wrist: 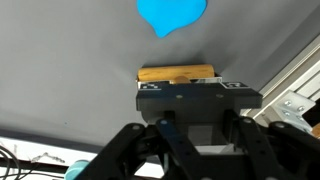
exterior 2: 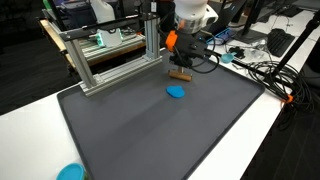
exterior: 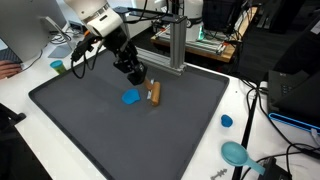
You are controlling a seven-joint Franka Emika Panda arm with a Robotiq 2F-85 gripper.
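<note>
Tool (exterior: 140, 78) of the single arm, holding a wooden roller (exterior: 154, 93) above the dark mat (exterior: 90, 120) covering the white counter (exterior: 215, 150). In the wrist view the roller (wrist: 176, 73) shows as a short tan bar directly ahead of the tool body, its long side running across the picture; the black fingers show just behind it, but contact cannot be read there. The jaws are partly open, and by the look of the exterior views they are clamped on the roller (exterior 2: 180, 74), which is held above the mat.

A flat blue piece (exterior: 131, 97) lies on the mat just beside the roller, apart from it; the same piece appears in the wrist view (wrist: 172, 14) beyond the roller and in an exterior view (exterior 2: 176, 91) nearer the camera than the tool (exterior 2: 181, 66). An aluminium frame (exterior 2: 110, 60) stands along one edge of the mat. A small blue cap (exterior: 227, 121) and a teal dish (exterior: 234, 153) sit on the bare counter, well apart from the tool.

Stage, as judged: the grasp on the roller appears made; the roller is already lifted and being carried above the mat.
</note>
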